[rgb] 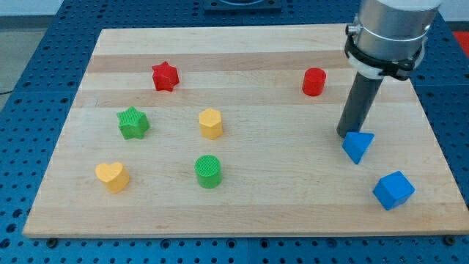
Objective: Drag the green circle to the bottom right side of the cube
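Note:
The green circle [208, 171] stands on the wooden board [249, 213] at the lower middle left. The blue cube [393, 190] sits near the board's bottom right corner. My tip [345, 134] is at the view's right, touching the upper left edge of a blue triangle block [357, 146]. The tip is above and left of the cube and far right of the green circle.
A red star [165, 75] is at upper left, a red cylinder [314, 81] at upper right. A green star [133, 122], a yellow hexagon [210, 123] and a yellow heart [111, 176] lie on the left half. Blue perforated table surrounds the board.

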